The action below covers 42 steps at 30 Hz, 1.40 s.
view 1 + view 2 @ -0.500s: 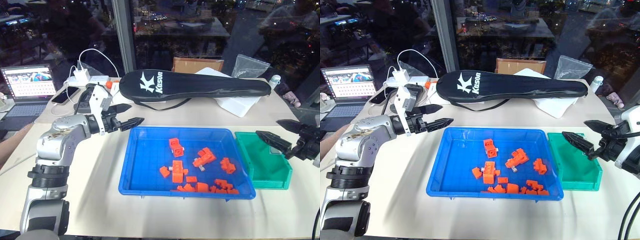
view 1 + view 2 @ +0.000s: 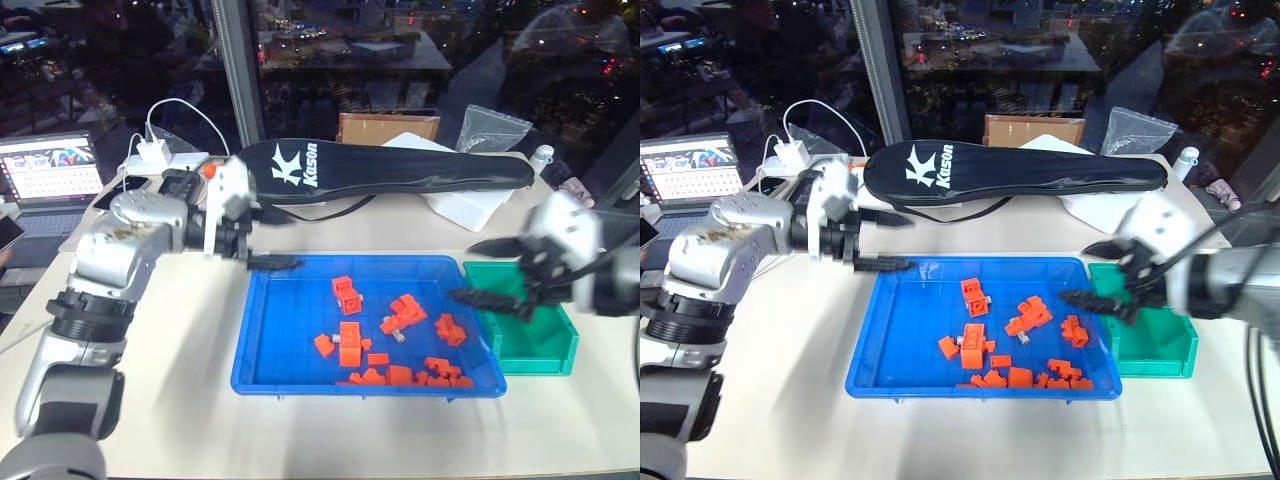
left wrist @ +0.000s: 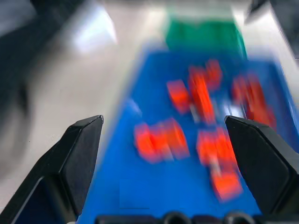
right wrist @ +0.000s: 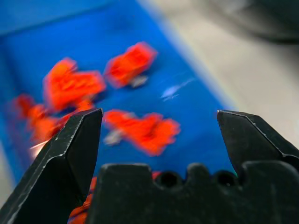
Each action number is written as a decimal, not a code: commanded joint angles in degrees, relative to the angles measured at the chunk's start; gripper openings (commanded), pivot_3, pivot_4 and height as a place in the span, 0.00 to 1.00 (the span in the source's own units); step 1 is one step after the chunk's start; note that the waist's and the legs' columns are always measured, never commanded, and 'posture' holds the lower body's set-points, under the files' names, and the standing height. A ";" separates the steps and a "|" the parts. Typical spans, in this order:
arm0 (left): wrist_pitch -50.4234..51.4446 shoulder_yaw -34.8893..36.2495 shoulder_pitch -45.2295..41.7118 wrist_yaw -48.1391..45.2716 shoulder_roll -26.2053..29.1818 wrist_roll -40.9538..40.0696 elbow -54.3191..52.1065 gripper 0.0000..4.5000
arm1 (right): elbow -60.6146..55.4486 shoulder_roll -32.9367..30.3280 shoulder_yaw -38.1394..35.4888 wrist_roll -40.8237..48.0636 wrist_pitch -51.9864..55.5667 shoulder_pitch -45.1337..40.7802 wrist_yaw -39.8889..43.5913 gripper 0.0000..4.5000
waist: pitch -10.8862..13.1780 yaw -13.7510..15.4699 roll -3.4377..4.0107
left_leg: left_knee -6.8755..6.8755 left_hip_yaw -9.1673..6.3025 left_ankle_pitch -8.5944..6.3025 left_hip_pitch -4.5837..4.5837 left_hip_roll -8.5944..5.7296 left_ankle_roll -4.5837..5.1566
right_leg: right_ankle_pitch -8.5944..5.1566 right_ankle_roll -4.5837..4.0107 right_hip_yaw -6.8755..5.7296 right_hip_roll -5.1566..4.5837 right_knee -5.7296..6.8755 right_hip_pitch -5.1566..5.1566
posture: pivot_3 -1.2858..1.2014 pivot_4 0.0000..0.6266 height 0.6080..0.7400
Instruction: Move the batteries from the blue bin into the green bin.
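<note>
The blue bin lies mid-table with several orange blocks scattered in it. Small silver-grey batteries peek out beside the blocks, one battery near the middle; the wrist views show them as blurred grey bits. The green bin stands against the blue bin's right side. My left gripper hangs open over the blue bin's back left corner, holding nothing. My right gripper is open and empty above the blue bin's right rim, pointing in over the blocks.
A long black racket bag lies across the table behind the bins. A laptop, a white charger with cables, a cardboard box and a clear plastic bag sit farther back.
Both arms swung inward. The left gripper moved right to the blue bin's back left corner. The right gripper moved left from beside the green bin to over the blue bin's right rim.
</note>
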 commanded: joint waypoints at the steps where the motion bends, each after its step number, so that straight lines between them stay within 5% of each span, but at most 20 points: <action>1: -2.73 0.25 0.53 -1.08 1.41 1.83 -1.93 1.00 | 0.90 0.45 8.29 -7.02 -3.74 -3.18 2.32 0.99 | 0.03 0.44 -0.04 | 0.02 0.00 0.00 -0.04 0.00 0.00 | 0.00 0.01 -0.01 0.00 0.00 -0.03 | 0.52 0.24 0.81; 14: -0.56 2.82 6.51 0.54 0.87 0.28 -10.07 1.00 | 25.59 8.84 26.30 -29.34 -30.00 -14.96 20.36 0.99 | 0.03 1.50 -0.03 | 0.26 -0.06 0.00 -0.13 0.03 0.01 | -0.06 0.09 -0.18 -0.02 0.10 -0.04 | 0.52 0.24 0.81; 20: 0.78 4.28 8.32 1.83 1.79 -0.28 -12.54 1.00 | 33.60 12.90 26.69 -33.06 -34.18 -16.56 23.81 0.63 | 0.03 2.05 -0.03 | 0.33 -0.08 0.00 -0.14 0.03 0.01 | 0.04 -0.07 -0.20 -0.02 0.10 0.03 | 0.52 0.24 0.81; 26: 0.86 3.87 8.71 2.50 1.25 -0.29 -12.38 1.00 | 33.09 12.94 24.29 -34.17 -36.45 -17.53 26.21 0.15 | 0.04 2.08 -0.02 | 0.37 -0.09 0.00 -0.13 0.02 0.01 | 0.07 -0.12 -0.24 -0.02 0.11 0.06 | 0.52 0.24 0.81; 32: -0.30 2.33 7.23 1.58 0.17 0.38 -10.82 1.00 | 31.63 10.04 19.14 -32.71 -33.99 -18.58 28.10 0.15 | 0.04 2.15 -0.01 | 0.38 -0.10 0.01 -0.13 0.02 0.01 | 0.09 -0.15 -0.26 -0.02 0.12 0.08 | 0.52 0.24 0.81; 42: 0.09 0.68 5.27 1.38 -1.87 0.68 -9.98 1.00 | 40.02 14.98 18.00 -40.31 -34.49 -21.50 18.51 0.15 | 0.05 1.79 0.00 | 0.37 -0.13 0.01 -0.09 0.02 0.01 | 0.13 -0.22 -0.27 -0.02 0.15 0.10 | 0.52 0.24 0.81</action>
